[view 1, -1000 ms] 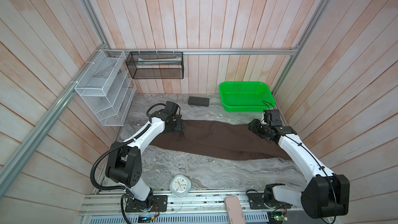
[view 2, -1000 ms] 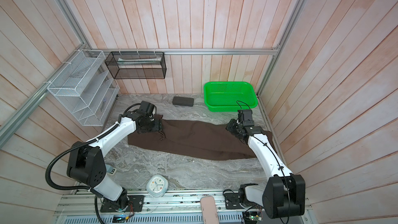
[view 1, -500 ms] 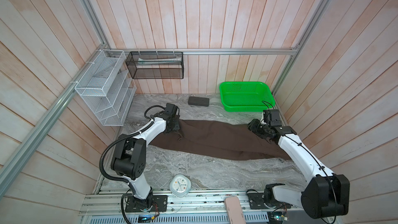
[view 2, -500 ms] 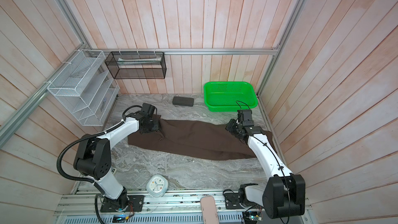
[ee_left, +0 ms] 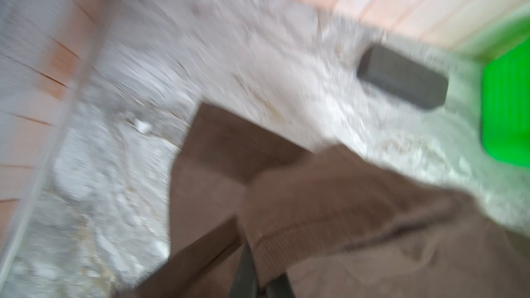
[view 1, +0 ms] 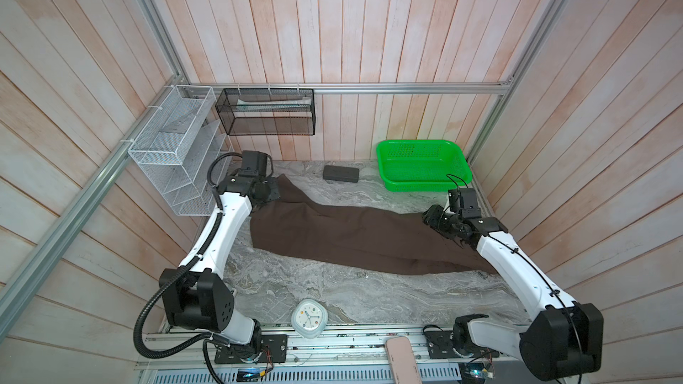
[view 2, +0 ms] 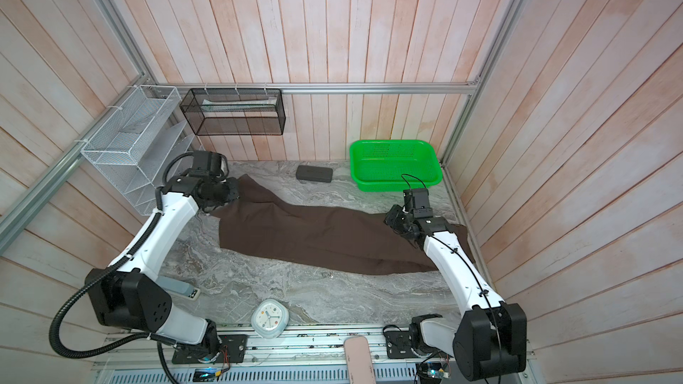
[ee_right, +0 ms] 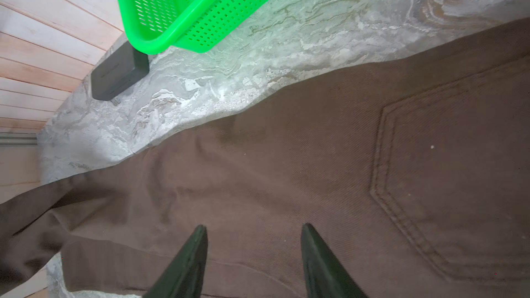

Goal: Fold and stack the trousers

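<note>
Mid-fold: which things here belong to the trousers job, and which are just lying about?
In the job: trousers; left gripper, shut on a leg end; right gripper, open at the pocket end.
Lying about: green basket; dark grey case; clock; white wire rack; black mesh shelf.

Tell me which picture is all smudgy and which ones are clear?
The left wrist view is smeared: the trousers and grey case have soft streaky edges. The right wrist view is sharp, down to the pocket stitching. Both top views are clear and evenly lit.
</note>
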